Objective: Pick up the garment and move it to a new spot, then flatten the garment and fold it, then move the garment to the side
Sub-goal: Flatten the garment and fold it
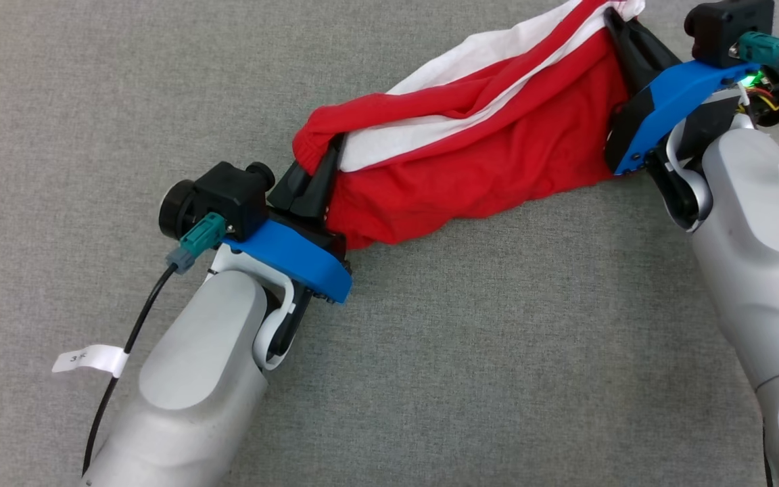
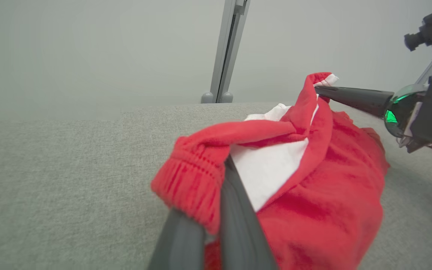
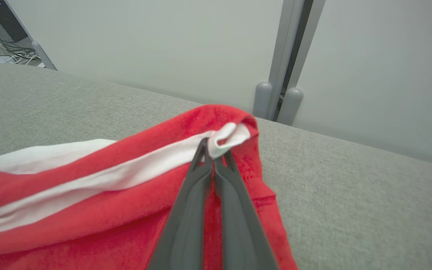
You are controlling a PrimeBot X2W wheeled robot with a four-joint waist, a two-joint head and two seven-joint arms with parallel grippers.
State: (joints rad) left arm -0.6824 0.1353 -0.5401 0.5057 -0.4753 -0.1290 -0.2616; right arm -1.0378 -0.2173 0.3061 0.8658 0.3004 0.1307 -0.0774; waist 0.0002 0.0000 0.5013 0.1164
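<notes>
Head view: left gripper (image 1: pixel 318 181) clamped on the elastic end of the red-and-white garment (image 1: pixel 484 155); right gripper (image 1: pixel 623 37) clamped on the opposite end. The cloth spans from one pair of jaws to the other, grey fabric surface (image 1: pixel 430 372) beneath
Left wrist view: waistband bunched over the closed fingers
Right wrist view: white stripe edge pinched at the closed tips

The left end effector (image 2: pixel 225 176) clamps the red garment (image 2: pixel 313 195) by its waistband; the right end effector (image 2: pixel 323 90) pinches its far corner.
</notes>
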